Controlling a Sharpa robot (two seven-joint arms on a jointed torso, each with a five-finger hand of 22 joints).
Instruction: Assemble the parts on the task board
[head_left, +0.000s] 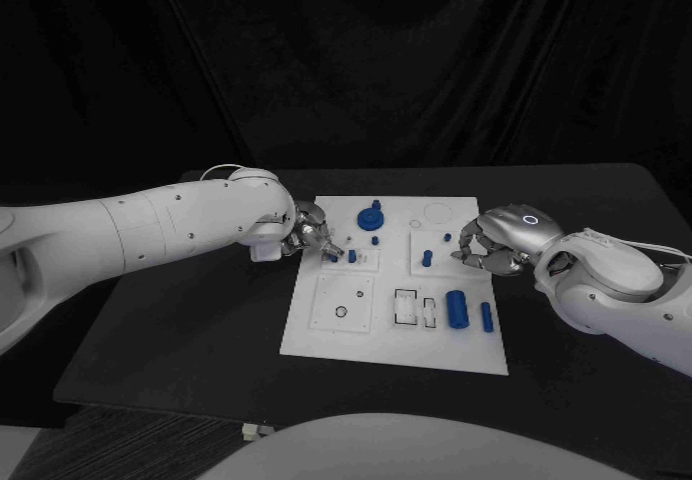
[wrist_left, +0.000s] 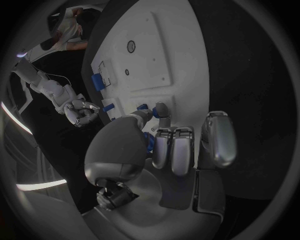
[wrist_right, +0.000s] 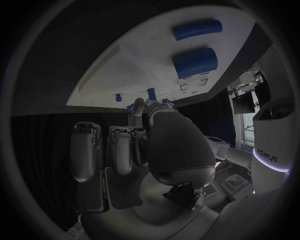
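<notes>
The white task board (head_left: 332, 330) lies mid-table. My left hand (head_left: 309, 236) hovers over its upper-left panel; thumb and a finger pinch a small blue peg (wrist_left: 142, 106) just above the board, beside another peg (head_left: 352, 256). My right hand (head_left: 490, 246) is over the upper-right panel with its fingers curled. Its thumb and a finger hold nothing. Nearby stand blue pegs (head_left: 427, 260) (wrist_right: 150, 93). A blue knob (head_left: 372, 216) sits at the board's top. A thick blue cylinder (head_left: 456, 308) and a thinner one (head_left: 488, 317) lie lower right.
The lower-left panel (head_left: 343, 303) has round holes, and rectangular slots (head_left: 410, 306) lie beside it. A round recess (head_left: 436, 212) is at the board's top right. Black table (head_left: 188, 330) surrounds the board.
</notes>
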